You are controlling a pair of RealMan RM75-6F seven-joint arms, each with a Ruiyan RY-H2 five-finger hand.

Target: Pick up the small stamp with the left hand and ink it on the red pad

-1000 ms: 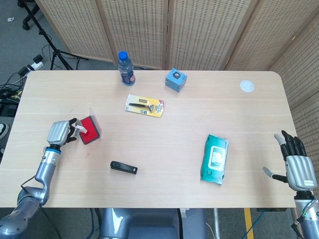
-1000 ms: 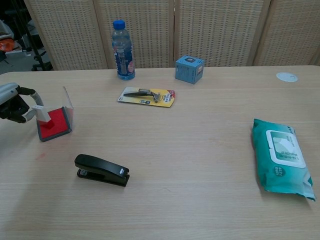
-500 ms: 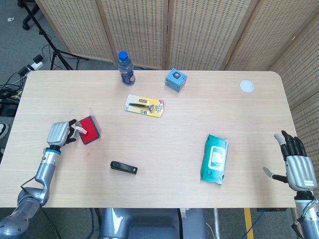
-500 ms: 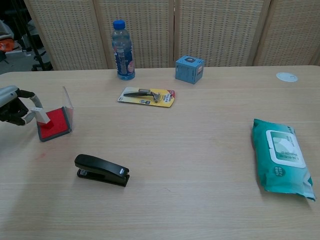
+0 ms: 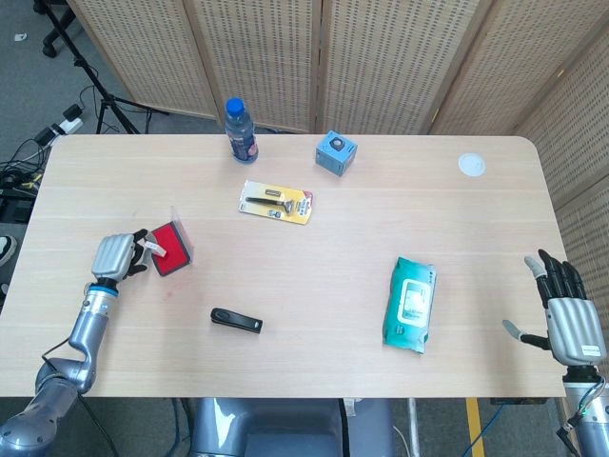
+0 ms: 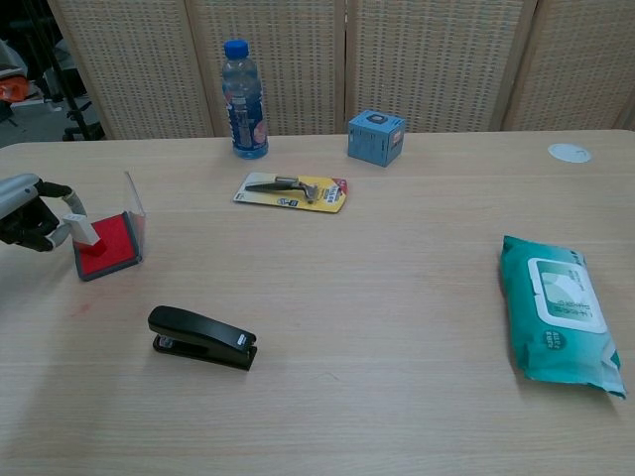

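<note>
The tabletop (image 5: 314,238) is a long pale wood surface with rounded far corners, backed by woven folding screens (image 5: 314,57).

A teal pack of wet wipes (image 5: 410,304) lies toward the right end, nearer the front edge than the back. A water bottle (image 5: 241,130) with a blue cap stands upright close to the back edge, left of centre. A yellow blister card holding a razor (image 5: 276,202) lies flat just in front of the bottle, and a small blue cube (image 5: 336,152) sits near the back edge right of the bottle.

The left hand (image 5: 116,256) is near the left end of the tabletop, knuckles up, dark fingers (image 6: 36,227) curled in toward the thumb and pinching the small stamp (image 6: 82,227). The stamp is a white block jutting from between the fingertips, tilted, its lower end over the left part of the red pad (image 6: 108,247); whether it touches the ink cannot be told. The pad's clear lid (image 6: 136,210) stands upright along its right side.

The right hand (image 5: 565,314) is off the right front corner, fingers spread apart and empty.

A black stapler (image 6: 202,337) lies near the front edge, right of the pad and apart from it. A white round disc (image 5: 471,165) rests near the far right corner.
</note>
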